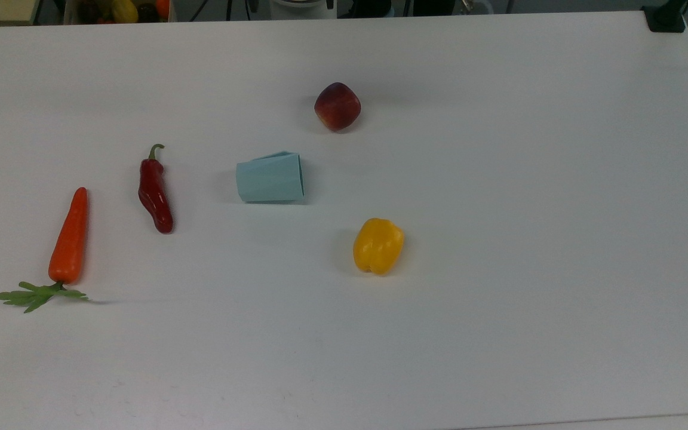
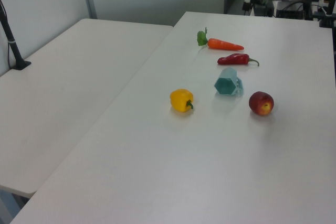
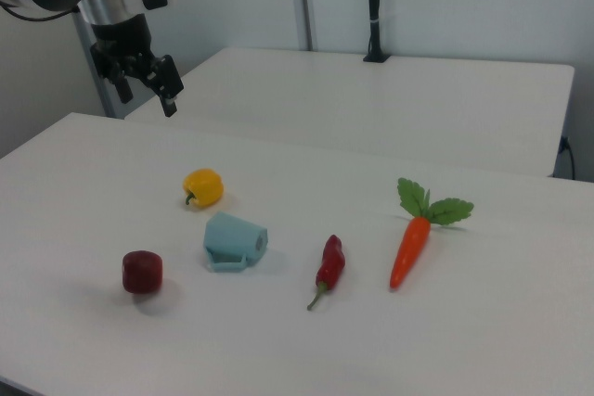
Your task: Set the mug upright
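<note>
Mug (image 1: 270,178), pale blue-green and faceted, on its side mid-table (image 1: 499,298), rim toward 3 o'clock in the top view. Left to right in the top view: carrot (image 1: 69,237) and red chilli (image 1: 154,195) at its 9 o'clock, apple (image 1: 337,106) at 1 o'clock, yellow pepper (image 1: 378,245) at 4 o'clock. Risk, judged: the tapered facets may slip or roll under a pinch, knocking a neighbour. Gripper (image 3: 146,83), right view, hangs high, well apart, at the mug's 11 o'clock, wrist pointing down, fingers spread and empty
</note>
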Controlling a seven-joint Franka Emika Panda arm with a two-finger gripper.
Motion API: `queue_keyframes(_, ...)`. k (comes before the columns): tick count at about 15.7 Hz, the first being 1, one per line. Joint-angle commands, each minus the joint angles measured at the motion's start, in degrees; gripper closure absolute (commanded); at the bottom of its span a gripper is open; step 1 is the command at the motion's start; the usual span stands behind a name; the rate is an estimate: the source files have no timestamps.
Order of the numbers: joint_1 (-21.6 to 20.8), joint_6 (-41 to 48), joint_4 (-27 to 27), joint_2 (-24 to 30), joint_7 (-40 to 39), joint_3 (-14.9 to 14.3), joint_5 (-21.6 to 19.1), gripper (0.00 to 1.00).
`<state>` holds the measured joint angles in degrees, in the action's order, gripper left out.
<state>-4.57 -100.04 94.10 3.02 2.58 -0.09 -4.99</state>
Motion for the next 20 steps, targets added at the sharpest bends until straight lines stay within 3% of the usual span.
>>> queue_keyframes(1, 0.71, -1.13, 1.97, 1.11, -0.91, 1.14, 0.6, 0.0)
queue_keyframes(11, 0.7, -1.65, 1.97, 0.77, 1.72, 1.14, 0.69, 0.0)
queue_keyframes(14, -0.08, -1.65, 1.88, 0.5, 1.99, 1.23, 3.58, 0.0)
queue_keyframes(18, -0.96, -1.74, 1.27, -0.72, 2.34, 1.32, 4.11, 0.0)
queue_keyframes(20, -2.54, -1.56, 1.0, -1.52, 2.51, 1.49, 7.17, 0.0)
